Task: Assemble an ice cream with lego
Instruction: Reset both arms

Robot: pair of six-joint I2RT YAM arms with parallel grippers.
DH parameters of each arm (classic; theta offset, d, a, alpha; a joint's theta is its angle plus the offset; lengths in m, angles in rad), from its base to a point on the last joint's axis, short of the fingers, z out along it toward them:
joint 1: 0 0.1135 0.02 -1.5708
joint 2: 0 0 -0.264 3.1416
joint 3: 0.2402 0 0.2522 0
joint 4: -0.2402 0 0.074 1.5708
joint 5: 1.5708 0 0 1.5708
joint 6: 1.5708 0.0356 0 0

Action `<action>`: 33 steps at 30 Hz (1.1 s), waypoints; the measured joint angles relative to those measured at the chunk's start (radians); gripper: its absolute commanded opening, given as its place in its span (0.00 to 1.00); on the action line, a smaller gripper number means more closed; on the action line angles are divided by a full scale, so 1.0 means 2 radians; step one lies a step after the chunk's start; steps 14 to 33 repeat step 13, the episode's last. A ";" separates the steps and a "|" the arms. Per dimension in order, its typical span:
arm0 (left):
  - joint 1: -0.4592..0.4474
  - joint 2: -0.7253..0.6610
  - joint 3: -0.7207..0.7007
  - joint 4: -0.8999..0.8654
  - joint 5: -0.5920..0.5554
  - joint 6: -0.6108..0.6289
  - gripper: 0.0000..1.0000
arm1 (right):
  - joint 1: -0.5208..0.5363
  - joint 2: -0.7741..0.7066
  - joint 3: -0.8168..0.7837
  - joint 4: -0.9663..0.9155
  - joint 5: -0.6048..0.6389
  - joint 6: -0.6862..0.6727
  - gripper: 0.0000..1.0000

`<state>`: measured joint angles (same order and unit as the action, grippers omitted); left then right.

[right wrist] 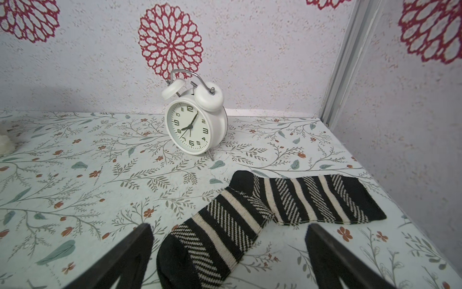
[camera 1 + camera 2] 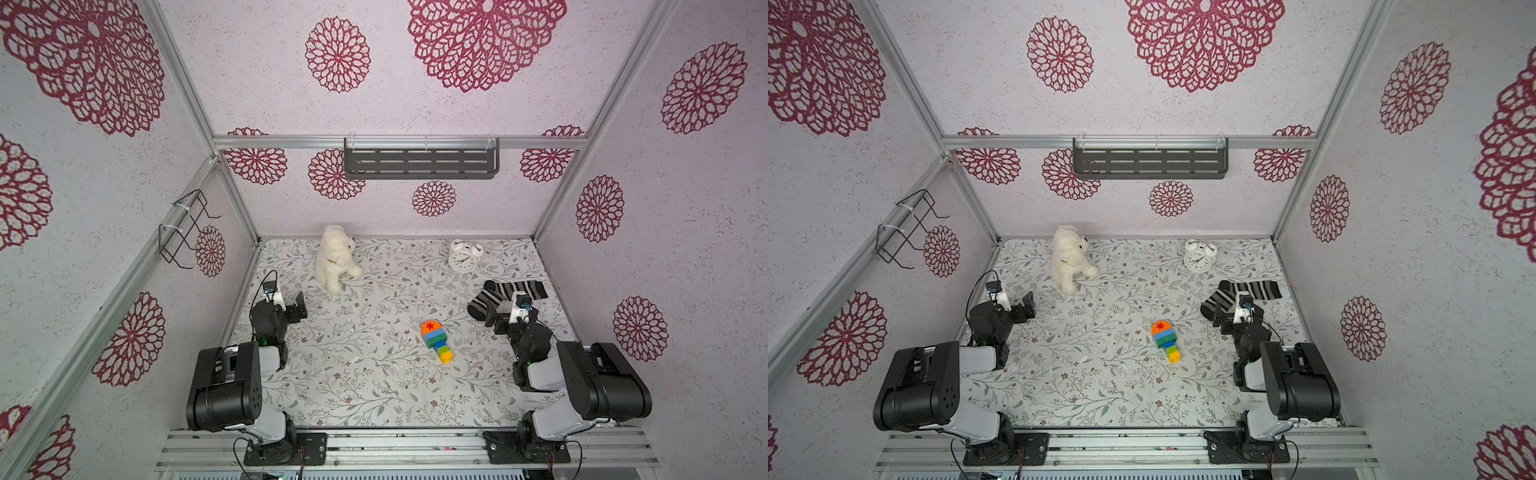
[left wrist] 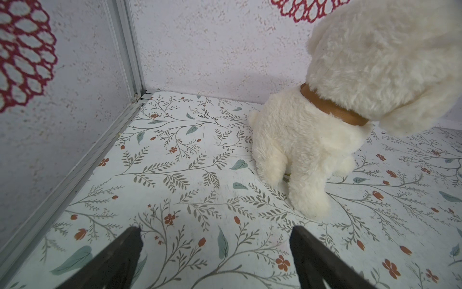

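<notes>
The ice cream [image 2: 436, 340] lies fully stacked between the wide-open, empty left fingers [image 3: 117, 260] and right fingers [image 1: 125, 257], well apart from both, so they are best kept clear of it.

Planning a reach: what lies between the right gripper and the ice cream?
Only bare mat between right gripper and ice cream, in both top views; the sock lies beside the gripper.
</notes>
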<state>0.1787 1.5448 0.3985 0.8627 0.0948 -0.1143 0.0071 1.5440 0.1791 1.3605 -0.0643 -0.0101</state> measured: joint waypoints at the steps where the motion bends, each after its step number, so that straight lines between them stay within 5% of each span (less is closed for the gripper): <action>1: 0.000 0.000 0.000 0.000 0.000 0.000 0.97 | 0.002 0.000 0.000 -0.001 0.000 -0.001 0.99; 33: 0.000 0.000 0.000 0.000 0.000 0.001 0.97 | 0.008 0.000 0.008 -0.019 0.017 -0.003 0.99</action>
